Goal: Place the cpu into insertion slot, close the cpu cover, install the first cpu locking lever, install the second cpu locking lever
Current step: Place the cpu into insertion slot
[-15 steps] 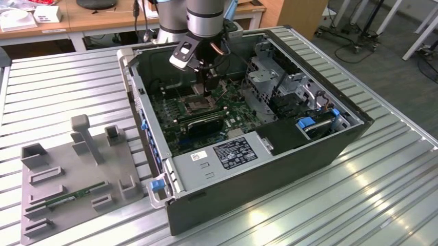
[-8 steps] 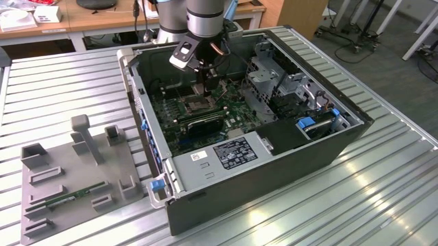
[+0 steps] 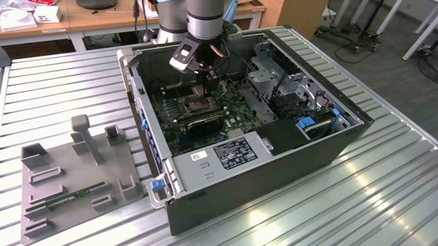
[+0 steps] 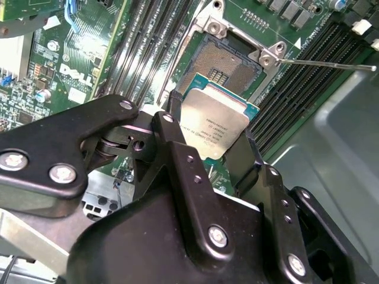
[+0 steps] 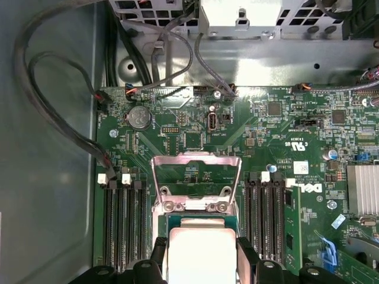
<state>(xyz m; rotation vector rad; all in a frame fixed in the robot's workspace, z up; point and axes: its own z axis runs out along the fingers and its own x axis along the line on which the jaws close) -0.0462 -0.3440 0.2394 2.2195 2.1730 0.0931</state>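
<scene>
While clenched on the cpu point(image 4: 217, 120) — end effector point(image 4: 212, 129) over insertion slot point(image 4: 228, 62); cpu cover point(image 5: 195, 158) open.

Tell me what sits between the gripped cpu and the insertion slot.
Nothing. In the second wrist view the cpu, pinched in the gripper, hangs over the near edge of the open insertion slot, whose contact field is bare.

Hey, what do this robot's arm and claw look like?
The arm is a round silvery-grey tube with a black section at the wrist. The claw is matte black, built of flat linked bars fastened with silver screws.
</scene>
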